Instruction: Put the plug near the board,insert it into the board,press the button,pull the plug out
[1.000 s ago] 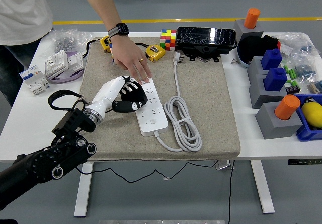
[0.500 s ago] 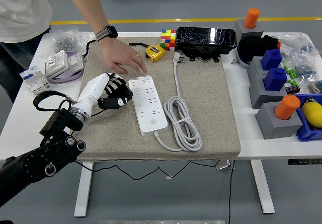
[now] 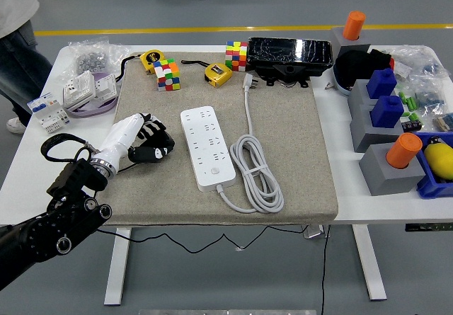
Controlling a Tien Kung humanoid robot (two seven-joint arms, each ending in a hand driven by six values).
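The white power strip (image 3: 207, 149) lies on the grey mat (image 3: 297, 138), its long side running away from me. Its grey cable lies coiled (image 3: 258, 173) at its right and runs up to the plug (image 3: 248, 81), which lies loose on the mat's far side, well apart from the strip's sockets. My left hand (image 3: 153, 144), black and white, rests on the mat just left of the strip, not touching it. Its fingers are loosely curled and hold a black power adapter. My right arm is out of view.
A person (image 3: 15, 32) stands at the far left corner, hands off the table. Two colour cubes (image 3: 167, 74) (image 3: 237, 55), two yellow tape measures (image 3: 218, 73) (image 3: 148, 59) and a black box (image 3: 290, 53) line the far edge. Grey blocks with blue and orange pieces (image 3: 386, 117) stand at the right.
The person's hand left the strip's far end and pulled away out of view, uncovering a colour cube. My left hand drew back left, off the strip.
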